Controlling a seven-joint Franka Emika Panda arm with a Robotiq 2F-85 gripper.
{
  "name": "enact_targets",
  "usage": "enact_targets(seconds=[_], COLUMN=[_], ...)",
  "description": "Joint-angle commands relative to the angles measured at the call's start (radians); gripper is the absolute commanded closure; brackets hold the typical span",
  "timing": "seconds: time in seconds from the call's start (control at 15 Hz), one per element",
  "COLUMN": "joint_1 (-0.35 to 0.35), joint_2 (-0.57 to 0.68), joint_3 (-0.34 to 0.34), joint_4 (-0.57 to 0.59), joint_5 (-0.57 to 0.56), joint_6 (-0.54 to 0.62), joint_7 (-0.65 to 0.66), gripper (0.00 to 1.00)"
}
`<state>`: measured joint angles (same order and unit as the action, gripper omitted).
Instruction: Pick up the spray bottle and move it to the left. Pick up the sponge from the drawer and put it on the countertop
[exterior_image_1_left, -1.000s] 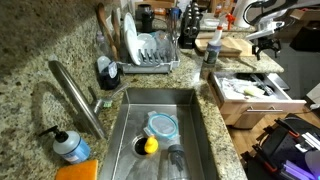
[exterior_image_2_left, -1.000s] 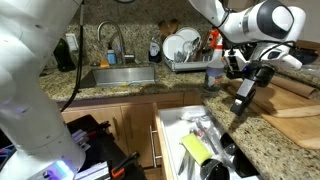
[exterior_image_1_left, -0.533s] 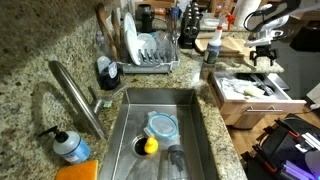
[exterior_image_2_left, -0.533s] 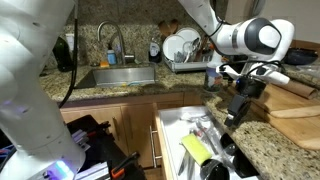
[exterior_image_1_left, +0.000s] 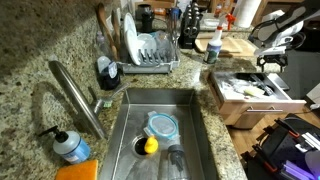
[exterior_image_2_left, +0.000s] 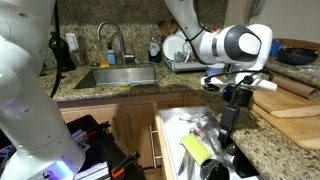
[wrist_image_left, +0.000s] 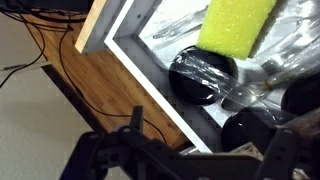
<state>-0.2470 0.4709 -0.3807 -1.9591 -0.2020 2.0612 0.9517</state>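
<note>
I had the gripper (exterior_image_2_left: 226, 122) hanging over the open drawer (exterior_image_2_left: 168, 126), its jaws spread wide with nothing between them. In the wrist view both fingers (wrist_image_left: 290, 148) framed the drawer's white rim (wrist_image_left: 140, 62) and the wooden floor below it.

The sponge (wrist_image_left: 235, 22) lay inside the drawer, a yellow-green pad resting among clear plastic wrap. Just beside it were two dark round objects (wrist_image_left: 200, 78); I could not tell what they were. An exterior view showed the same pad (exterior_image_2_left: 195, 149) towards the drawer's front, apart from the gripper. In an exterior view the drawer (exterior_image_1_left: 250, 92) looked full of pale clutter that I could not make out.

The spray bottle (exterior_image_1_left: 212, 45) stood upright on the countertop (exterior_image_1_left: 40, 45), between the dish rack (exterior_image_1_left: 150, 58) and the drawer, well apart from the gripper (exterior_image_1_left: 270, 63). The rack held white plates on edge.

The sink (exterior_image_1_left: 195, 130) held a round blue-lidded container (exterior_image_1_left: 160, 125) and a yellow rubber duck (exterior_image_1_left: 150, 145) near the drain.
</note>
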Motion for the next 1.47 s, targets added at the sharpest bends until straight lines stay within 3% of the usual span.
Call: enact_targets(seconds=[0.0,0.2,0.33,0.67,0.87,1.07,1.27,1.33,1.4], joint_1=[-0.007,-0.029,-0.029,-0.022,-0.027,-0.008,0.023,0.019,0.020], joint_2=[-0.226,-0.345,-0.340,-0.324,-0.220,-0.152,-0.093,-0.086,-0.110], joint_3=[-0.008,-0.008,-0.003,-0.001,0.045,0.073,0.045,0.041,0.057], joint_4=[-0.243,-0.378,-0.396,-0.368,-0.273,-0.247,-0.218,-0.221,-0.240], joint_5=[-0.012,0.022,0.025,0.006,0.256,0.344,0.294,0.301,0.309], joint_6=[0.132,0.236,0.277,0.228,0.129,0.136,0.165,0.203,0.169], joint_7=[-0.099,-0.187,-0.181,-0.149,-0.172,-0.147,-0.023,-0.009,-0.044], gripper=[0.00,0.00,0.00,0.00,0.00,0.00,0.00,0.00,0.00])
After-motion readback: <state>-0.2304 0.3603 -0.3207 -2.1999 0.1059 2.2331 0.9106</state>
